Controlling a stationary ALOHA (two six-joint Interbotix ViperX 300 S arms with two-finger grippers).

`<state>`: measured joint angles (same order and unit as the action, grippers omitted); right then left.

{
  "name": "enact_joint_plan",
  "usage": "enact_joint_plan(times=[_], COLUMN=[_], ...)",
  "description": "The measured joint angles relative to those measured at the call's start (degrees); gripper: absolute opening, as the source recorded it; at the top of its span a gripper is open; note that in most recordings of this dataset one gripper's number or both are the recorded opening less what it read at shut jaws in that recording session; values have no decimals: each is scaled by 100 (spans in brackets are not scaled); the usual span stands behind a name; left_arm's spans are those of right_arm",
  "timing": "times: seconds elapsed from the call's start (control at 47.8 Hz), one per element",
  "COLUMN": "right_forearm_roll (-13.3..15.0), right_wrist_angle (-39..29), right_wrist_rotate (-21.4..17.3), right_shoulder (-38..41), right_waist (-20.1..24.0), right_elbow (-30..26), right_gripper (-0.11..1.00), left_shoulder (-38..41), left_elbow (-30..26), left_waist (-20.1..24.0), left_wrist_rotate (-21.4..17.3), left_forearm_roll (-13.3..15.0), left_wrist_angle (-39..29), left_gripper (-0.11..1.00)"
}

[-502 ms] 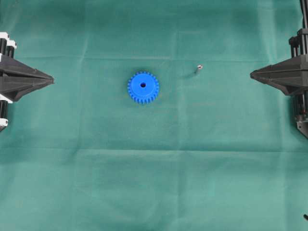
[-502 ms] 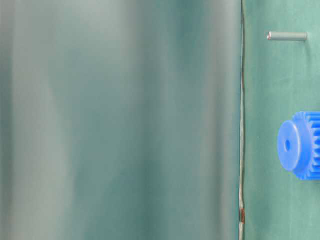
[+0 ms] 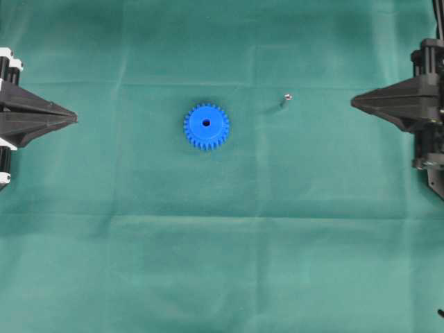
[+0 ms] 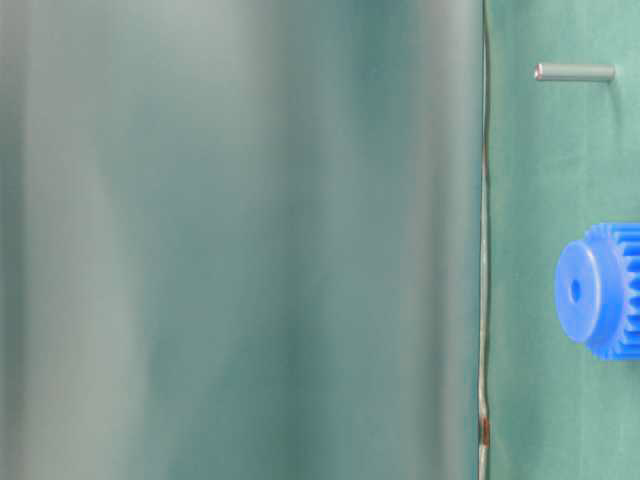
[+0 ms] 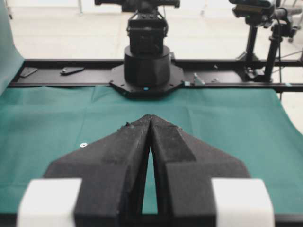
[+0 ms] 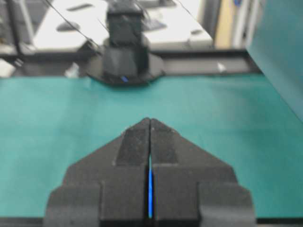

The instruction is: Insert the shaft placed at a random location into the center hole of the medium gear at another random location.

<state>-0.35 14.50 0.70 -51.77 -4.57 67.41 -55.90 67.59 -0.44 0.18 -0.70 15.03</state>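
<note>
One medium gear [image 3: 206,126] lies on the desk [image 3: 222,263], bright blue, with one center hole [image 3: 206,123] in its hub. One shaft [image 3: 285,100] stands apart from it to the right in the overhead view. Two grippers are in view, the left gripper [image 3: 73,116] and the right gripper [image 3: 355,103], each with one pair of jaws, pressed together. One green cloth covers the desk.

A creased green cloth [image 3: 229,270] covers the whole tabletop, evenly lit from above. Beyond its far edge runs a black rail [image 5: 227,78], then a pale floor [image 5: 61,33]. Camera stands [image 5: 258,35] rise on black poles at the right. A blurred green fabric backdrop [image 4: 240,240] fills the table-level view.
</note>
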Motion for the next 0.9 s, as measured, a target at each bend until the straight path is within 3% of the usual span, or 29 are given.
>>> enact_joint_plan(times=[0.105,0.188,0.251,0.418,0.481,0.606,0.899], right_forearm_roll=[-26,-26,-35,-35,-35,-35,-123], right_wrist_angle=[0,9,44,272,431,791,1591], right_wrist_rotate=[0,0,0,0,-9,0,-9], right_shoulder=[272,624,844,1731,2065,2795,4192], right_waist=[-229,-387,-457,-703,-800,-1020,-1151], right_elbow=[44,70,70,70,62,53,-53], right_gripper=[1,13,27,79,91,85,86], left_shoulder=[0,0,0,0,0,0,0], left_elbow=[0,-9,0,0,0,-9,0], left_waist=[9,0,0,0,0,9,0], left_wrist_rotate=[-9,-9,-9,-9,-9,-9,-9], left_forearm_roll=[0,0,0,-9,0,-9,-9], left_wrist_angle=[0,-9,-18,-62,-79,-105,-141], left_gripper=[0,0,0,0,0,0,0])
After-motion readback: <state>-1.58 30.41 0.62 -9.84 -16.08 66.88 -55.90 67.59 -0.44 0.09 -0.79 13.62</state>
